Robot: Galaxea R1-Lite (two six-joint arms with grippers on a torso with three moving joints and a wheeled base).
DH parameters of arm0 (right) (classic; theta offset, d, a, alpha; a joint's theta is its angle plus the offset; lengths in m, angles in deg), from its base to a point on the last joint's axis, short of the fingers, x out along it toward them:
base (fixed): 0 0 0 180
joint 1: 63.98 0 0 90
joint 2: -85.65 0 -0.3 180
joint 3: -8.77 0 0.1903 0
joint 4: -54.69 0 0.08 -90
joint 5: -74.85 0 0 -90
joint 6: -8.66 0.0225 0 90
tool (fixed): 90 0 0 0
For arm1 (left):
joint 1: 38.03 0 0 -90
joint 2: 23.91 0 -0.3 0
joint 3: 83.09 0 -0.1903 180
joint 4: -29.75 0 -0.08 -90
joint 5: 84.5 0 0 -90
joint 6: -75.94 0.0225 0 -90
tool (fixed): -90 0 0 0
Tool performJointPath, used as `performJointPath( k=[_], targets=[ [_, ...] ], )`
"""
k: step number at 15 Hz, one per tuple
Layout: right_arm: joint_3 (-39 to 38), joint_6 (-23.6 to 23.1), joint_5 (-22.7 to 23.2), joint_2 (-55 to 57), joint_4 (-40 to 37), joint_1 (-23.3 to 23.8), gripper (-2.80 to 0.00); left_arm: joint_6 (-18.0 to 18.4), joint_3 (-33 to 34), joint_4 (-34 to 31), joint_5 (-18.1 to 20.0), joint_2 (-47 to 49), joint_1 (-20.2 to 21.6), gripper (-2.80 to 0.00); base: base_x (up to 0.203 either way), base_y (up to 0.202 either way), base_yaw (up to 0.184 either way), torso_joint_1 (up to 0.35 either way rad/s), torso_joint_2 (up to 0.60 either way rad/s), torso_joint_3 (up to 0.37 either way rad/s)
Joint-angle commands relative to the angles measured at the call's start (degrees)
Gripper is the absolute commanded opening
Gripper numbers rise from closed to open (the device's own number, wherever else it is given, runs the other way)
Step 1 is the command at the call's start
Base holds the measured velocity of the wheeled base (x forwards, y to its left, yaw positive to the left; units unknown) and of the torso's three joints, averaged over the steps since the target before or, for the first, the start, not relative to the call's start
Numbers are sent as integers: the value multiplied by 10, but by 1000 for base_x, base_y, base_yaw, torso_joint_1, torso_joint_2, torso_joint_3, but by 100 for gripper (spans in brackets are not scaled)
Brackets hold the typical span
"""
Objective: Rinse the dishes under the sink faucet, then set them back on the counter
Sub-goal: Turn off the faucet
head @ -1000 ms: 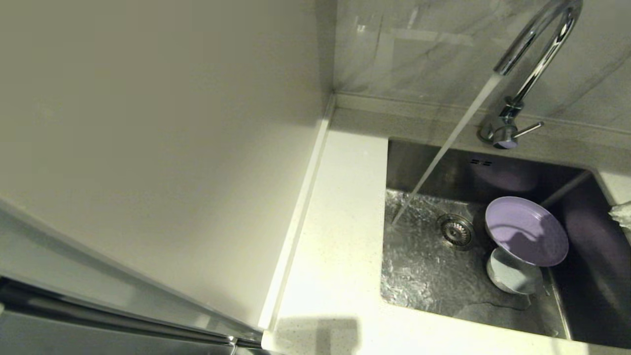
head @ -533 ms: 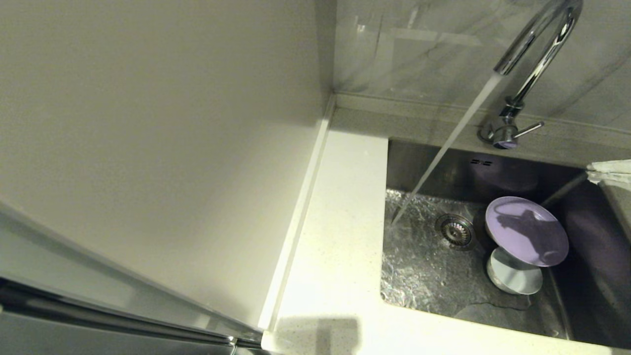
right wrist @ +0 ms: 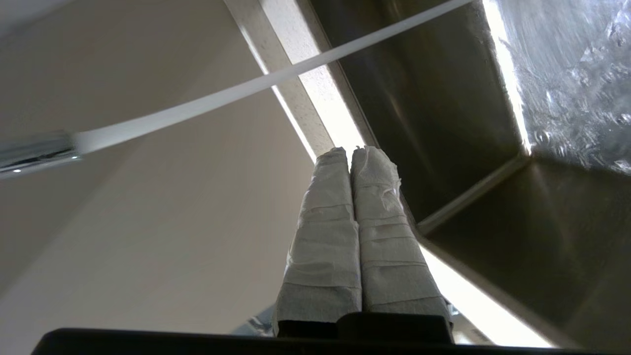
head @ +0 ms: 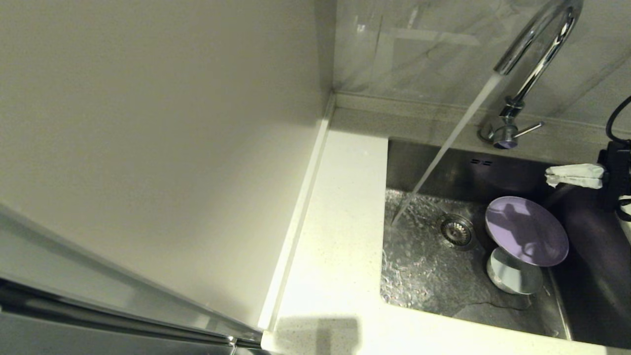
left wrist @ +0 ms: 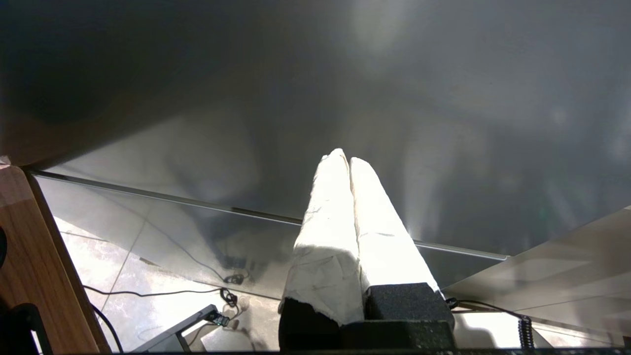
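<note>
A: Where are the dishes?

B: Round lilac plate [head: 526,230] is inside the rectangular stainless steel sink [head: 493,167], tilted, its lower rim resting on the small pale blue-white bowl [head: 512,277], which sits on the basin floor. Both are just right of the round drain strainer [head: 457,230]. No cup visible.

A: Water?

B: Running. The tall chrome gooseneck faucet [head: 535,44] pours a stream [head: 446,143] that lands on the basin floor left of the strainer, well apart from the plate and bowl. Floor there is rippled with water.

A: Right gripper?

B: Right gripper [head: 548,176] is at the right edge of the head view, above the sink's right side, tips pointing left toward the faucet base. White-wrapped fingers [right wrist: 379,222] pressed together, holding nothing. It is above the plate, not touching it.

A: Left?

B: Left gripper [left wrist: 345,158] shows only in its own wrist view, down low beside a grey panel, with floor tiles and cables behind. Fingers together, nothing between them.

A: Counter?

B: Smooth white speckled stone counter [head: 335,236] runs along the sink's left side.
</note>
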Motion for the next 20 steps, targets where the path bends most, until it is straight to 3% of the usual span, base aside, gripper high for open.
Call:
performJointPath(
  k=[1, 4, 10, 12, 20],
  targets=[
    [1, 4, 4, 7, 16, -24, -280, 0, 2, 0, 0, 0, 0, -280, 0, 0, 0, 0, 0, 0],
    [2, 23, -1, 20, 81, -39, -280, 0, 2, 0, 0, 0, 0, -280, 0, 0, 0, 0, 0, 0],
    [8, 256, -3, 50, 320, -43, -280, 0, 2, 0, 0, 0, 0, -280, 0, 0, 0, 0, 0, 0],
    [10, 324, -23, 57, 393, -43, -280, 0, 2, 0, 0, 0, 0, -280, 0, 0, 0, 0, 0, 0],
    [11, 526, -54, 63, 584, -42, -280, 0, 2, 0, 0, 0, 0, -280, 0, 0, 0, 0, 0, 0]
  ],
)
